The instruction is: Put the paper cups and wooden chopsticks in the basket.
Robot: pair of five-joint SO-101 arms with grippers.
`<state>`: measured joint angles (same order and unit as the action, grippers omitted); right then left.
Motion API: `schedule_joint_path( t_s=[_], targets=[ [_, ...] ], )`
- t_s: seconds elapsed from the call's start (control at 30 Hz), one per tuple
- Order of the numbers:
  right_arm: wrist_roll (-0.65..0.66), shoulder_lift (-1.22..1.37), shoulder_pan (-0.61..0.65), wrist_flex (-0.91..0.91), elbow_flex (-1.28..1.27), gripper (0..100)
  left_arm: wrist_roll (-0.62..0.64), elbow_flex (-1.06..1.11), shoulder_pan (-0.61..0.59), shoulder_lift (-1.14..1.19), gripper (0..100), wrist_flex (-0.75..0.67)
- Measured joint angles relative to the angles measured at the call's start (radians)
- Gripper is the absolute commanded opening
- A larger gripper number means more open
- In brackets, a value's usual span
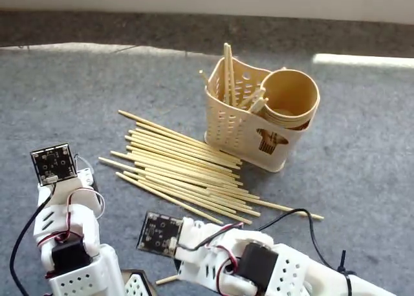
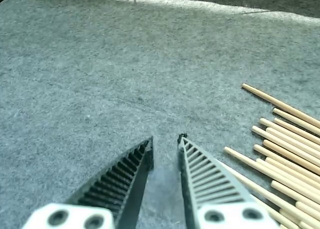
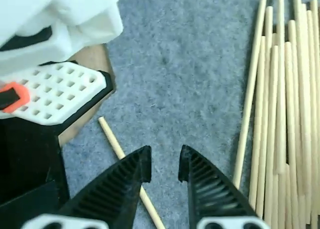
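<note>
Paper cups (image 1: 289,99) sit nested inside the basket (image 1: 228,125), with a few chopsticks (image 1: 228,73) standing in it beside them. Loose chopsticks (image 1: 184,170) are piled on the grey surface (image 1: 97,95) just beside the basket. One stray stick (image 3: 114,141) lies farther from the basket, partly beneath my right pincer (image 3: 165,164), which is narrow and empty. My left pincer (image 2: 166,140), beyond the pile from the basket, is narrow and empty.

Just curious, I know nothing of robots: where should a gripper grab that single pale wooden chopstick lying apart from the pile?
Likely near its middle, from straight above, closing across the thin shaft. The single pale wooden chopstick lies flat on the grey carpet, apart from the chopstick pile, with one end close to the white perforated arm base.
</note>
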<state>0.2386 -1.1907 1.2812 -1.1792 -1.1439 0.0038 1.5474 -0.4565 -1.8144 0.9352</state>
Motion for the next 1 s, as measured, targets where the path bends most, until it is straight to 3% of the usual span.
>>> schedule_joint_path(
  t_s=[0.13, 0.43, 0.7, 0.9, 1.0],
  targets=[
    [0.041, 0.040, 0.055, -0.023, -0.003, 10.9, 0.000, 0.000, 0.000, 0.000, 10, 0.000],
    [0.163, 0.391, 0.106, -0.038, -0.003, 10.5, 0.000, 0.000, 0.000, 0.000, 10, 0.000],
    [0.245, 0.462, 0.117, -0.038, -0.003, 10.5, 0.000, 0.000, 0.000, 0.000, 10, 0.000],
    [0.308, 0.512, 0.037, -0.038, -0.003, 10.4, 0.000, 0.000, 0.000, 0.000, 10, 0.000],
    [0.350, 0.552, -0.012, -0.031, -0.003, 5.3, 0.000, 0.000, 0.000, 0.000, 10, 0.000]
  ],
)
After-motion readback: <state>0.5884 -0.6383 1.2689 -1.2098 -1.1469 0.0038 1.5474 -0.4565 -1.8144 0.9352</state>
